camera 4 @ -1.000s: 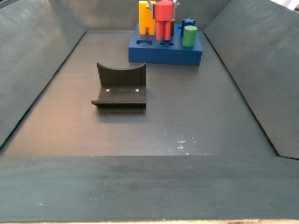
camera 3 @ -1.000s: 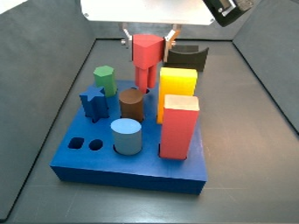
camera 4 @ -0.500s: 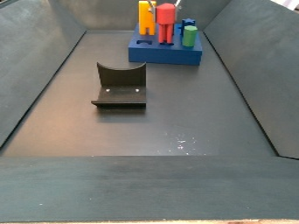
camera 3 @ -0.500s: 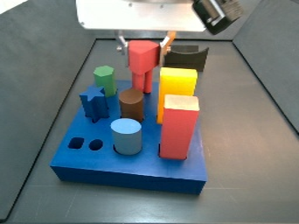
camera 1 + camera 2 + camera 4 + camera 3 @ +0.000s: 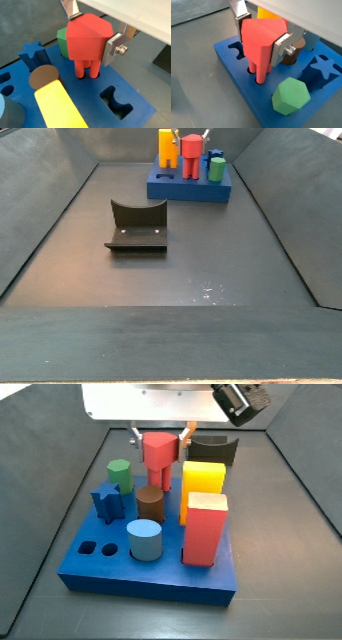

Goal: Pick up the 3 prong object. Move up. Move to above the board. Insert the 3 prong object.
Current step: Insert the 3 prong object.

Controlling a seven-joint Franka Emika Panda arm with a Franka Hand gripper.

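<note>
The red 3 prong object [image 5: 87, 37] is upright between my gripper's [image 5: 92, 31] silver fingers. Its thin prongs reach down into separate holes in the top of the blue board [image 5: 93, 89]. Both wrist views show this, and the object [image 5: 261, 40] stands by the board's [image 5: 234, 65] edge. In both side views my gripper [image 5: 163, 430] is above the edge of the board [image 5: 147, 574], shut on the object [image 5: 160, 452]. The object [image 5: 194, 150] and the board [image 5: 187, 193] sit far back.
On the board stand a green hexagon peg [image 5: 119, 474], a blue star peg [image 5: 107, 502], a brown cylinder [image 5: 151, 502], a yellow block [image 5: 203, 479], a tall red-orange block [image 5: 205, 529] and a light blue cylinder [image 5: 144, 541]. The fixture [image 5: 138, 226] stands on the floor. Grey walls surround it.
My gripper has come down with the 3 prong object, and its prongs have sunk lower into the board.
</note>
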